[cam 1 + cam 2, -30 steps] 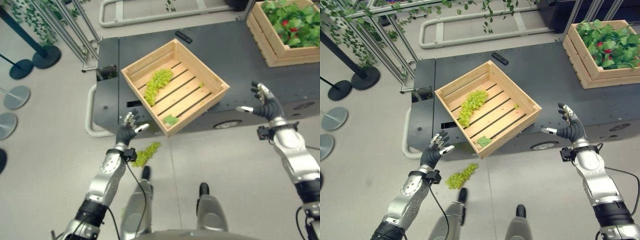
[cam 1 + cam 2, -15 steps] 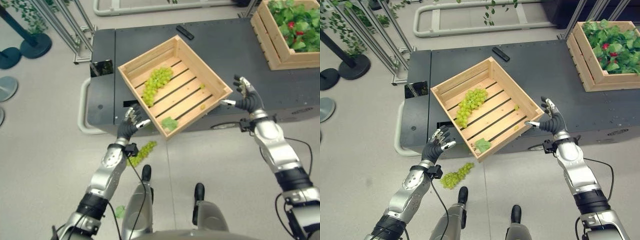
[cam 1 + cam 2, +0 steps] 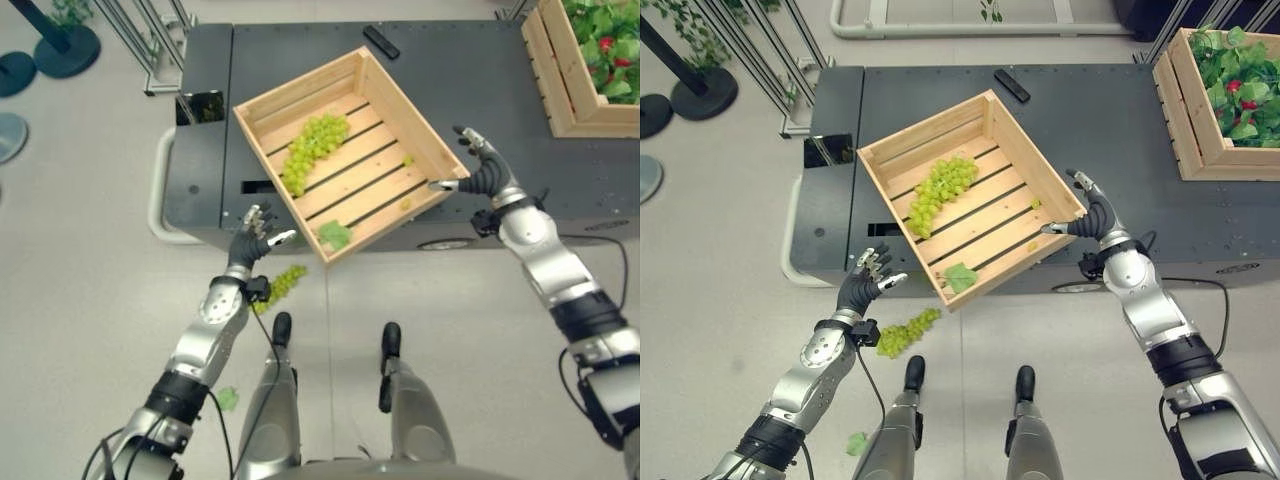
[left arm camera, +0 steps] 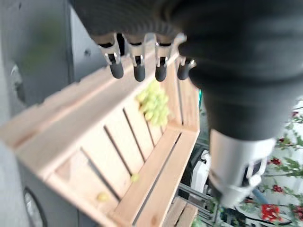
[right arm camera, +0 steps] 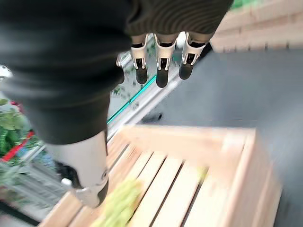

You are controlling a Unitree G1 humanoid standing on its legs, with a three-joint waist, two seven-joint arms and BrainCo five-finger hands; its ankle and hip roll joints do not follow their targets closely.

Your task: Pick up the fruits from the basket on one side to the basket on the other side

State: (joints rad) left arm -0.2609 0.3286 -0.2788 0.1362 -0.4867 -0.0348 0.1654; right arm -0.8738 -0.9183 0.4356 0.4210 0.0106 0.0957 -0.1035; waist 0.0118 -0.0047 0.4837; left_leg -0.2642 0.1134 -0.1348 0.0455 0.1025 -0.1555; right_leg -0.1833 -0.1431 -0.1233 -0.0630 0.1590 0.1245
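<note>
The right hand [image 3: 1092, 216] has closed in fast from well out to the side and now sits right at the near right corner of the wooden crate [image 3: 1012, 140], fingers spread and relaxed, thumb reaching toward the rim, nothing in its grasp yet. The left hand [image 3: 864, 285] has barely moved: it hovers off the worktop's [image 3: 1110, 120] front edge, just beside the crate's near left corner, fingers loosely open and empty. The whole view has also slid, so the head has come forward over the scene rather than the crate shifting. To me this reads as both hands framing the crate, perhaps to steady or carry it, not reaching for fruit directly. Inside the crate lies a bunch of green grapes [image 3: 939, 190] toward the far left, a couple of loose grapes [image 3: 1036, 204] by the right wall, and a green leaf [image 3: 960, 276] at the near corner, which overhangs the worktop edge. Down on the floor, just under the left wrist, a second grape bunch [image 3: 902, 334] lies out of play. Far right, another crate [image 3: 1170, 95] holds leafy greens with red fruit [image 3: 1242, 87].
</note>
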